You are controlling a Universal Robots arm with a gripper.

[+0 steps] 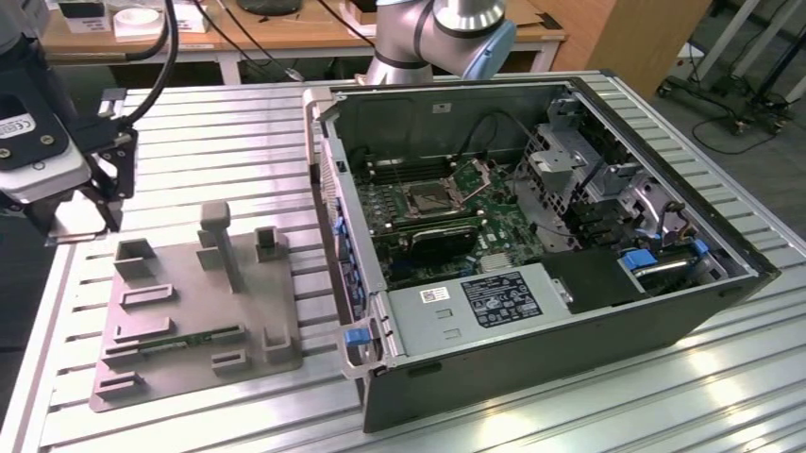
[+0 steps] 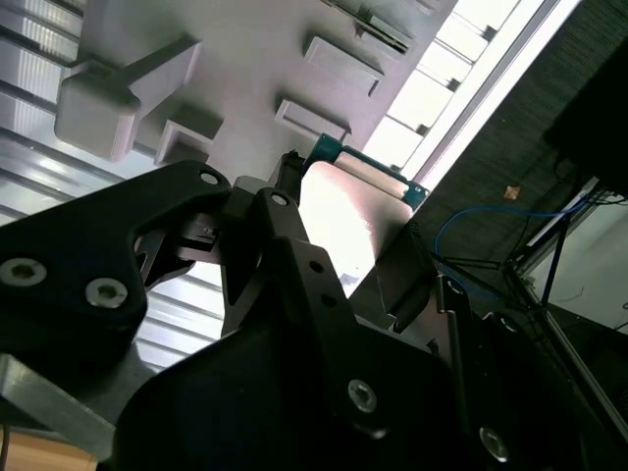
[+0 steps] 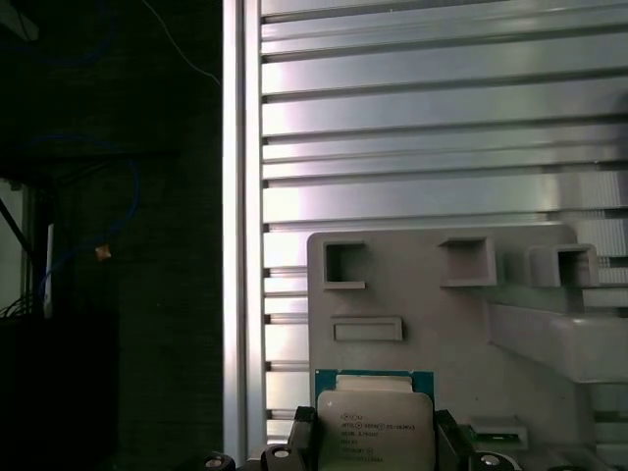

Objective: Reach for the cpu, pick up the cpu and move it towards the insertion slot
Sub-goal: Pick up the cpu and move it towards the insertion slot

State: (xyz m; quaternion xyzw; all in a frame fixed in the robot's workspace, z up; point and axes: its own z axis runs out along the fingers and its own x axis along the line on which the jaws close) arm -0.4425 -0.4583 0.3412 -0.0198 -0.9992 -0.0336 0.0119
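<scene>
Evidently my black pincer (image 3: 373, 434) grips the small square silver-topped cpu (image 3: 375, 417) by its edges; it seems light, rigid, delicate.

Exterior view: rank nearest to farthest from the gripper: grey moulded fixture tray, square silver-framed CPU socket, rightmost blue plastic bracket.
1. Grey fixture tray, beside the gripper.
2. Silver-framed CPU socket, inside the case.
3. Blue plastic bracket, case's far end.

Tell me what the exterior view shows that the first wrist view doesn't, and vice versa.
Exterior view: the open computer case, the insertion slot inside it, and the arm. First wrist view: the cpu with its printed silver top, close up between black fingertips. Both: the gripper, the grey fixture tray and the slatted metal table.
</scene>
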